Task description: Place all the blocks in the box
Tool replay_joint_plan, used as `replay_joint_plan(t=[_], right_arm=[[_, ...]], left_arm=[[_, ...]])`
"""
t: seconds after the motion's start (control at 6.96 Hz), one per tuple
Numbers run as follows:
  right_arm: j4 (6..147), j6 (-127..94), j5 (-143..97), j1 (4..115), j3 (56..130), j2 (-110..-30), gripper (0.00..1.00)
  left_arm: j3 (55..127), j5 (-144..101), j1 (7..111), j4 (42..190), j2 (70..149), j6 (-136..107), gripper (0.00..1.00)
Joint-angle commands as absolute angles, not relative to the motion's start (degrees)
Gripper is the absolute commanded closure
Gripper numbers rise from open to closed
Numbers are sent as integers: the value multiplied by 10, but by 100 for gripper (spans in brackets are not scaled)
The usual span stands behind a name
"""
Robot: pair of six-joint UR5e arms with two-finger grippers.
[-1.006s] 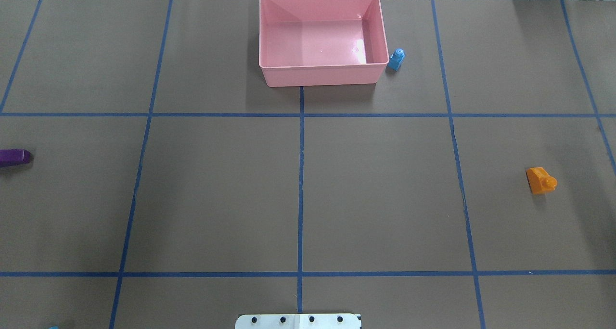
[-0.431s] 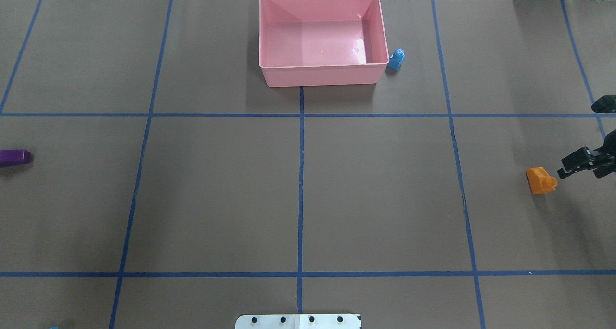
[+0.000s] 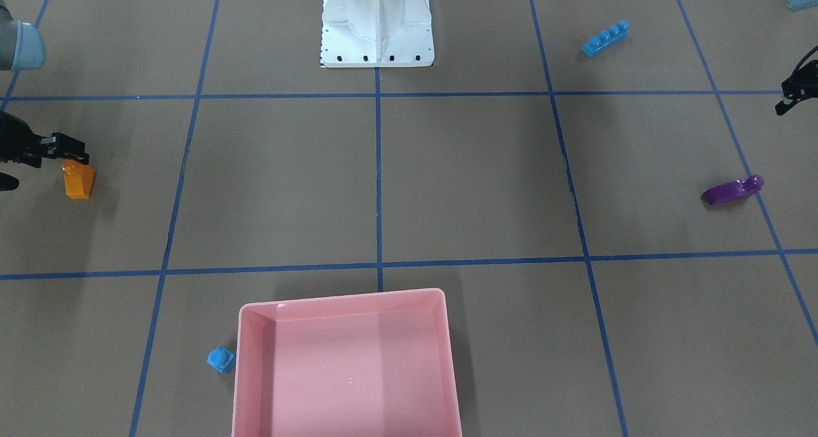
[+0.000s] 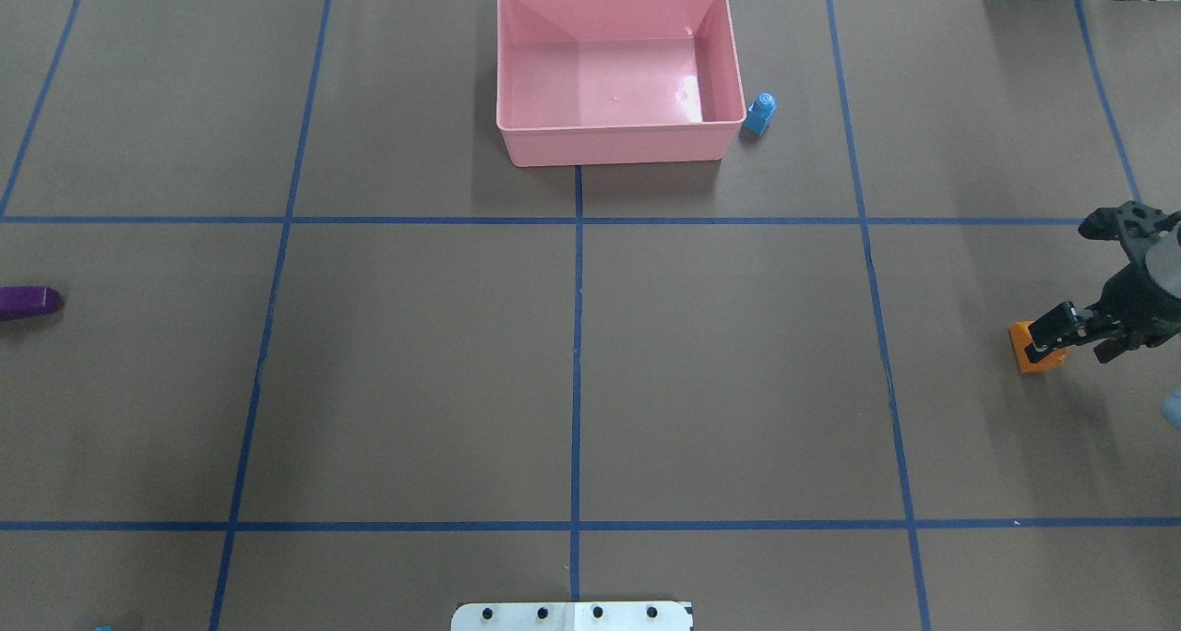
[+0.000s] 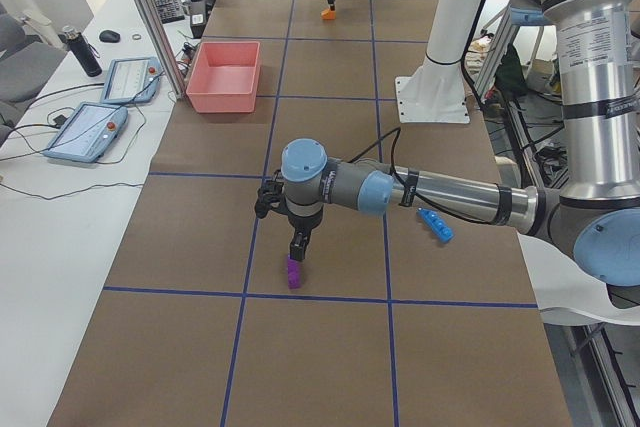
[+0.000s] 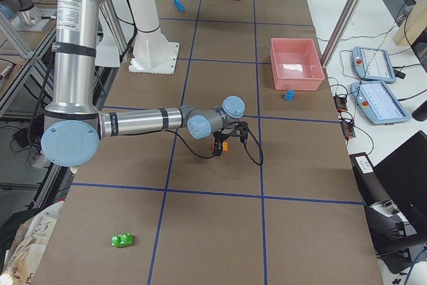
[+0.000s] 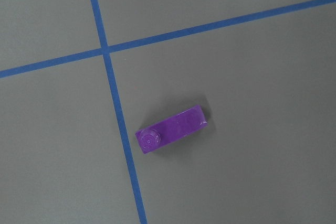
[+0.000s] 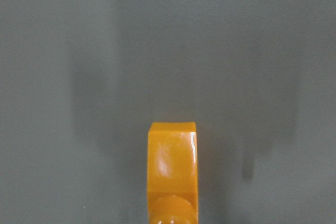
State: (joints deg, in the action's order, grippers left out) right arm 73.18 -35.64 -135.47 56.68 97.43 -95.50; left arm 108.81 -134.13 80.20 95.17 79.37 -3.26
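The pink box [image 4: 618, 147] stands empty at the far middle of the table. A small light-blue block [image 4: 759, 114] sits just outside its right wall. An orange block [image 4: 1031, 354] lies at the right, and my right gripper [image 4: 1066, 280] hovers open over it, one finger [image 4: 1052, 327] partly covering it. The right wrist view shows the orange block [image 8: 172, 171] at the bottom middle. A purple block [image 7: 171, 128] lies at the left, below my left gripper [image 5: 298, 242]. That gripper is open. A long blue block [image 3: 605, 38] and a green block [image 6: 122, 239] lie apart.
The white robot base [image 3: 377, 28] stands at the near middle edge. Blue tape lines [image 4: 577, 336] divide the brown table cover. Tablets [image 6: 373, 65] lie on the side bench beyond the box.
My right gripper came in from the right edge and moved left until it stands over the orange block. The blocks and the box have not moved.
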Motion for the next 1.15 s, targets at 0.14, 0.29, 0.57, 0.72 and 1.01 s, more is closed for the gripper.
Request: replay_joint_plan(t=[0.14, 0.29, 0.57, 0.72, 1.01], right_arm=[[731, -367, -1287, 533, 968, -935, 42], [730, -367, -1286, 533, 971, -932, 99], [730, -367, -1288, 536, 988, -919, 100], [734, -382, -1288, 548, 1016, -888, 100], [767, -502, -1287, 560, 981, -734, 100]], left_arm=[[1088, -1341, 802, 952, 795, -33, 0], [1087, -1341, 801, 952, 795, -33, 0], [1071, -1315, 782, 954, 809, -32, 0], [1069, -1276, 766, 954, 818, -31, 0], [1050, -1267, 727, 958, 851, 7, 1]])
